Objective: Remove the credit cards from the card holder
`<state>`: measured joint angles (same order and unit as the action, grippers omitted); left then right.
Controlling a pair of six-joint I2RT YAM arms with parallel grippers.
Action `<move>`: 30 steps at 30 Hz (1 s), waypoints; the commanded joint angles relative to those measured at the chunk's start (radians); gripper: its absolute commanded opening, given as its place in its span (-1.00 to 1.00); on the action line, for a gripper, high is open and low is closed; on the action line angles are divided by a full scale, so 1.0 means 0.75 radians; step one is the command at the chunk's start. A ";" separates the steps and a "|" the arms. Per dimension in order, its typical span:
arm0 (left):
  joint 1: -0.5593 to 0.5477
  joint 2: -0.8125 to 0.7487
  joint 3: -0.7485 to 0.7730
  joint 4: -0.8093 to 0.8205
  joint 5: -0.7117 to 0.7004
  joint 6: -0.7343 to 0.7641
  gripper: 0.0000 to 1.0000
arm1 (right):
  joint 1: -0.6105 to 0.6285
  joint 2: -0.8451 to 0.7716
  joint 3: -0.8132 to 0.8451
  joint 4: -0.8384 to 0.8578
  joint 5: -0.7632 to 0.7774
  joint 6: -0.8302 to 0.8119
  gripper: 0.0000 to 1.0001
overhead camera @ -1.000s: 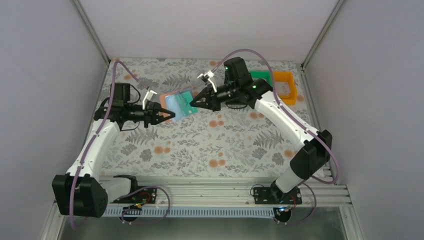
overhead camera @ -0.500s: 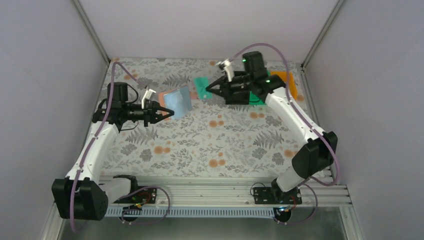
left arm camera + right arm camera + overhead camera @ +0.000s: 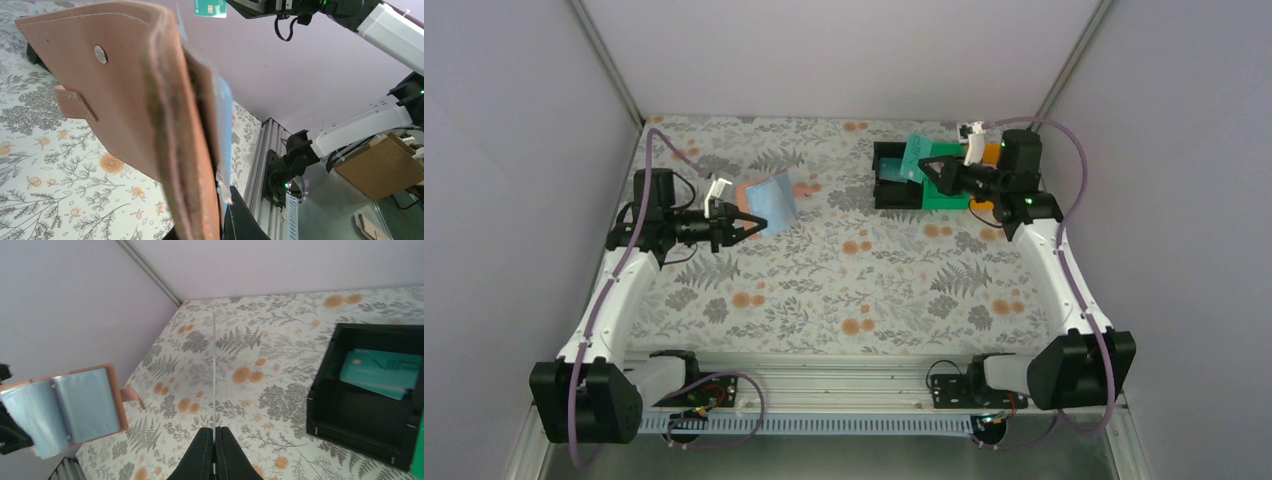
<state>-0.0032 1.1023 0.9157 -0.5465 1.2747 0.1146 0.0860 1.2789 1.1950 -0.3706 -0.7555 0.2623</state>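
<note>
left gripper (image 3: 752, 226) clamped shut on the bottom edge of the holder (image 3: 769, 198). it's held upright and open in the air over the left of the table, blue pockets facing the right arm. right gripper (image 3: 927, 166) pinched shut on one teal card (image 3: 913, 157), up by the black bin (image 3: 877, 176) at the far right. top view reads as over the bin, wrist view as beside it, can't tell which. teal cards (image 3: 382, 371) lie in that bin.

risks:
- card is gripped by one edge. released off-centre or tilted, it could clip the bin wall and land on the table or in the green bin (image 3: 944, 198) next door.
- holder is soft and gripped at one edge, so it may sag or fold shut and hide the slots.
- can't tell if any cards are left in the pockets.
</note>
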 commanded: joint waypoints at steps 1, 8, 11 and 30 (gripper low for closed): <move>0.006 -0.010 -0.007 0.059 0.000 -0.006 -0.95 | -0.054 -0.067 -0.068 0.078 0.053 0.072 -0.91; 0.026 -0.001 -0.020 0.059 -0.012 0.001 -0.95 | -0.192 -0.133 -0.197 0.173 -0.054 0.130 -0.92; 0.034 0.000 -0.015 0.058 -0.010 -0.001 -0.95 | -0.234 -0.130 -0.219 0.190 -0.111 0.148 -0.91; 0.047 -0.024 -0.007 0.047 -0.041 0.008 -0.95 | -0.203 -0.511 -0.603 0.568 0.536 1.170 -0.92</move>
<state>0.0261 1.1057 0.9100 -0.5304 1.2312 0.1085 -0.0959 1.0168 0.7975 -0.0784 -0.6689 0.8154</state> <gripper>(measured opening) 0.057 0.046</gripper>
